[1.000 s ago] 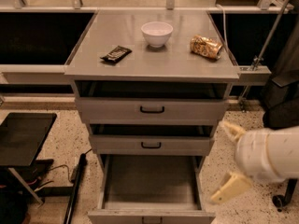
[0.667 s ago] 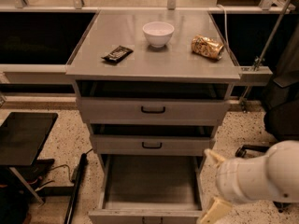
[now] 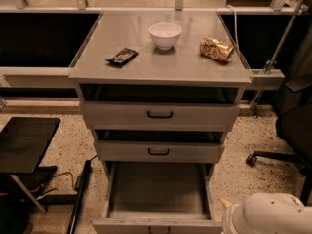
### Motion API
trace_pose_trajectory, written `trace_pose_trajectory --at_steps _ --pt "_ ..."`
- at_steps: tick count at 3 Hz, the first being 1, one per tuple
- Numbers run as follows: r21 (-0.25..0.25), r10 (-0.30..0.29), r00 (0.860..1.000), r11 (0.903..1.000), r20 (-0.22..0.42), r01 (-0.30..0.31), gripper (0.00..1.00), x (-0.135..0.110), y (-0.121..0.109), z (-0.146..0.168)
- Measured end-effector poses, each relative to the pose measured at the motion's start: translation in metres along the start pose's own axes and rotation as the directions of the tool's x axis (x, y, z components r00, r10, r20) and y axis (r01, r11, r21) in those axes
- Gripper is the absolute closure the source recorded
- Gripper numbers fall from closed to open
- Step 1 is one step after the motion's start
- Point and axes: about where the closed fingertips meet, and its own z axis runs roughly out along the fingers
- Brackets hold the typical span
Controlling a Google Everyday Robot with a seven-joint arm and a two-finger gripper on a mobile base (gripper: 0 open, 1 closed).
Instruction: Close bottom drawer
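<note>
**Bottom drawer** (image 3: 157,191): lowest of three grey metal drawers, pulled far out towards the camera. The deep grey tray is open to view. The flat front sits at the lower edge of the view, with only the top of its black handle showing.

**Gripper** (image 3: 225,204): lower right corner, just beside the right front corner of the bottom drawer. It is almost wholly hidden behind the white rounded arm housing (image 3: 273,214), and only a small pale tip shows. Whether it is open or closed, or has hold of anything, cannot be told.

**Middle drawer** (image 3: 158,151): directly above, flat grey front, black bar handle, dark gap over its top edge.

**Top drawer** (image 3: 160,115): same make, with a wider dark gap above it.

**Cabinet top** (image 3: 161,65): flat grey surface bearing three items, well apart from each other:
- white bowl (image 3: 165,35), upright, centre rear
- dark snack bar wrapper (image 3: 123,56), lying flat, left of the bowl
- crumpled gold snack bag (image 3: 216,49), right of the bowl

**Surroundings**:
- speckled floor (image 3: 68,145)
- black flat platform (image 3: 24,141), left of the cabinet
- black office chair (image 3: 295,130), at the right edge, one caster (image 3: 251,159) on the floor
</note>
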Motion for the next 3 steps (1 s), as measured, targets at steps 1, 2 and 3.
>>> trace_pose_trajectory --at_steps 1,2,3 --pt "0.051 0.0 1.0 0.9987 -0.031 0.002 0.0 0.009 -0.021 0.009" --pt "0.052 0.0 1.0 0.9987 -0.031 0.002 0.0 0.009 -0.021 0.009" --pt "0.029 0.006 1.0 0.9995 0.006 -0.006 0.0 0.017 -0.025 0.032"
